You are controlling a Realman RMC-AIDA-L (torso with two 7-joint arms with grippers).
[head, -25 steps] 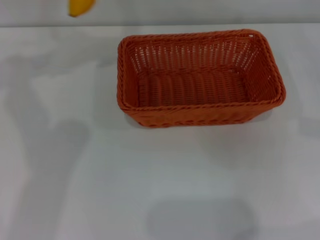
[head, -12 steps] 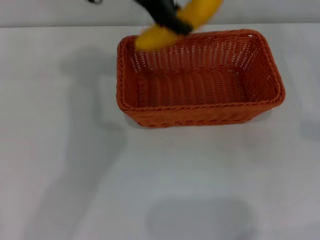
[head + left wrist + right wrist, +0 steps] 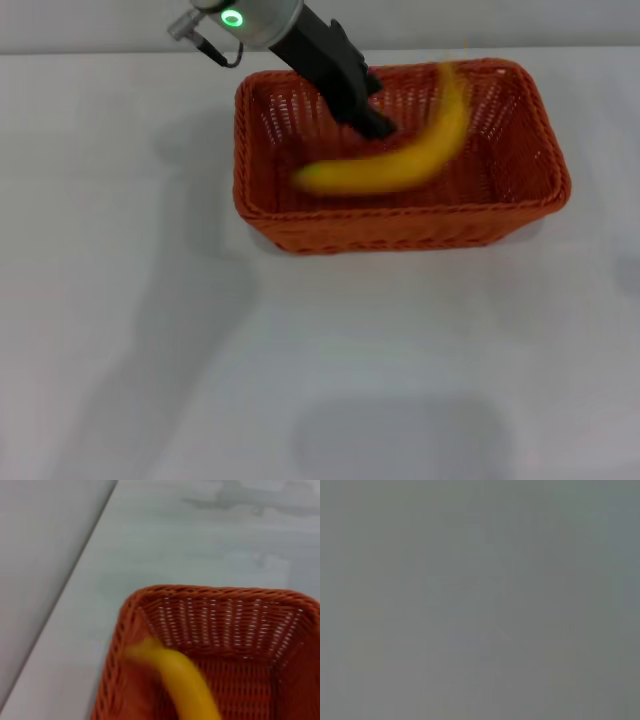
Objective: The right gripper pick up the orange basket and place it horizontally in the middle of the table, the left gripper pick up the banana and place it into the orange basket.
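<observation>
While absent from the orange basket point(image 3: 400, 160) 1 second ago, now over its middle on the table point(image 3: 150, 330) — banana point(image 3: 395, 160) being let go by left gripper point(image 3: 378, 125); release under way. Right gripper unseen.

no readable text, labels, or numbers

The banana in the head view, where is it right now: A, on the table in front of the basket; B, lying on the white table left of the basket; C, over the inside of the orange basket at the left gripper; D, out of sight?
C: the banana spans the inside of the orange basket, right at the left gripper.
</observation>
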